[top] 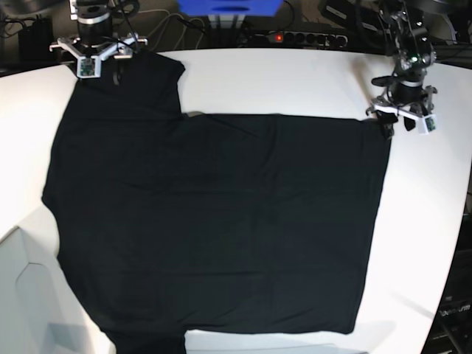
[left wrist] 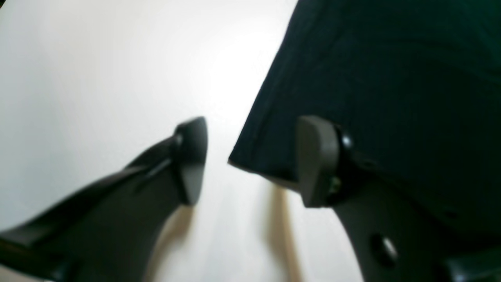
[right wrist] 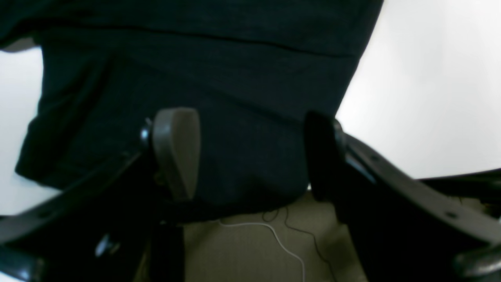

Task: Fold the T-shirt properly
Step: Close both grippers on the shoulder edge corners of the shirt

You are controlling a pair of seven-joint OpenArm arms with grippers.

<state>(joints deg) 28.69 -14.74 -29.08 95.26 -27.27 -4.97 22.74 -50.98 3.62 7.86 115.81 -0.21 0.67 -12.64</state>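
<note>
- The white table [top: 295, 81] takes up nearly the whole base view, running corner to corner, with bare surface showing along the top and down the right side.
- The T-shirt [top: 221, 228] is the big one here: plain black, spread flat across the middle and left of the table. One sleeve sticks up into the upper left of the frame, and another bit runs off the bottom edge at lower left. Its straight edge runs down the right side. Can't make out any print or label on the side facing up.
- The right gripper [right wrist: 250, 152] is in the upper left corner of the base view, over the sleeve. In its wrist view the fingers are spread wide with black cloth filling the gap behind them. Whether the tips actually touch the cloth I can't tell.
- The left gripper [left wrist: 250, 160] sits at the upper right of the base view, right by the shirt's top right corner. Its fingers are spread apart too, one over bare white table, the other in front of the cloth, with the shirt's corner poking in between.
- A thin white cable [right wrist: 274, 235] lies on the floor, bottom centre of the right wrist view.
</note>
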